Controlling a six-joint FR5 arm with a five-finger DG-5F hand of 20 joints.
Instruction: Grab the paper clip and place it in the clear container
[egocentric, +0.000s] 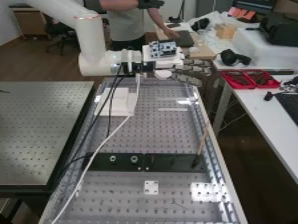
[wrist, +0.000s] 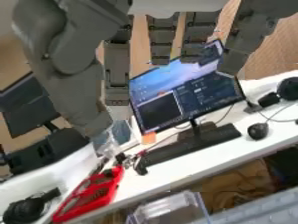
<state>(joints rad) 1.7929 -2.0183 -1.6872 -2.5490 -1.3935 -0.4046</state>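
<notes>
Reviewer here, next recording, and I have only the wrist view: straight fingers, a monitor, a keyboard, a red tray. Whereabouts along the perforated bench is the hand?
Observer: The high view puts the hand up at the far right of the bench.
Operator: Is anything upright or leaning on that bench?
Observer: Yes, a thin wooden stick stands tilted at the right end of a black plate.

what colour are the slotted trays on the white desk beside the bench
The slotted plastic trays are bright red, seen best in the wrist view.
</notes>
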